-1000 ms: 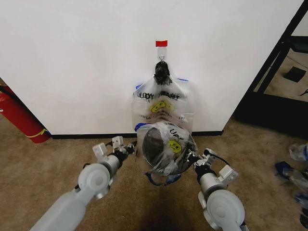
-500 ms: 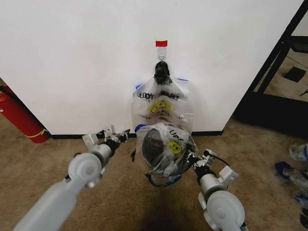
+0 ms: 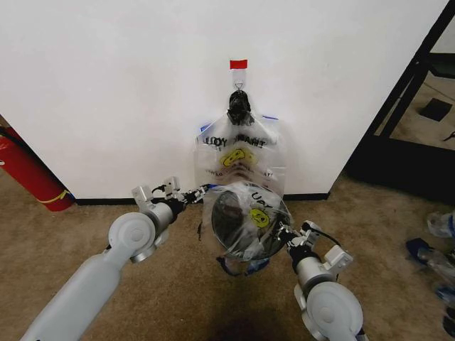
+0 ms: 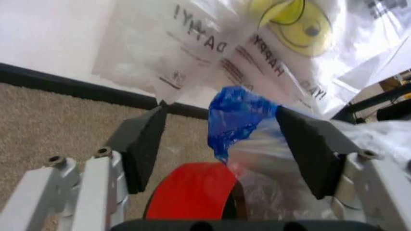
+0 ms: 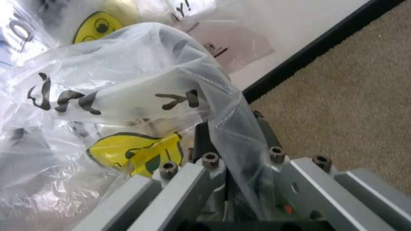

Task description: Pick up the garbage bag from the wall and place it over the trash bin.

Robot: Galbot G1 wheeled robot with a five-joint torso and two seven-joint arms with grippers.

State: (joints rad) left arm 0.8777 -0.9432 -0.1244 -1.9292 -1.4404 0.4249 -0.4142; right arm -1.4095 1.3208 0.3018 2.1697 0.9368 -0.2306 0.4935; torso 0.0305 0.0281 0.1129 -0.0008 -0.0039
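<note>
Clear plastic, printed black with a yellow smiley: the garbage bag (image 3: pixel 249 217) is draped over the mouth of the trash bin (image 3: pixel 229 215), which stands on the carpet (image 3: pixel 85 220) just in front of the wall (image 3: pixel 114 85), at 12 o'clock from my base. Through the film I see the bin's dark interior; in the left wrist view its red base (image 4: pixel 192 190) shows below the claw. Left claw (image 3: pixel 197 192): at 11 o'clock, reaching to the bin's rim at its 9 o'clock side, released, pads spread wide with the bag's blue handle (image 4: pixel 234 118) standing between them, touching neither that I can see. Right claw (image 3: pixel 282 231): at 1 o'clock, at the bin's 4 o'clock side, clenched on a gathered fold of the bag's film, which runs down between its fingers (image 5: pixel 207 139) in the right wrist view. Bunch of matching bags (image 3: pixel 238 153): hanging flat on the wall behind the bin from a black knot (image 3: pixel 239 106), under a red tape strip (image 3: pixel 239 64). Black baseboard (image 3: pixel 135 200) runs along the wall's foot. Red fire extinguisher (image 3: pixel 28 174): leaning at 10 o'clock, well apart from the bin.
</note>
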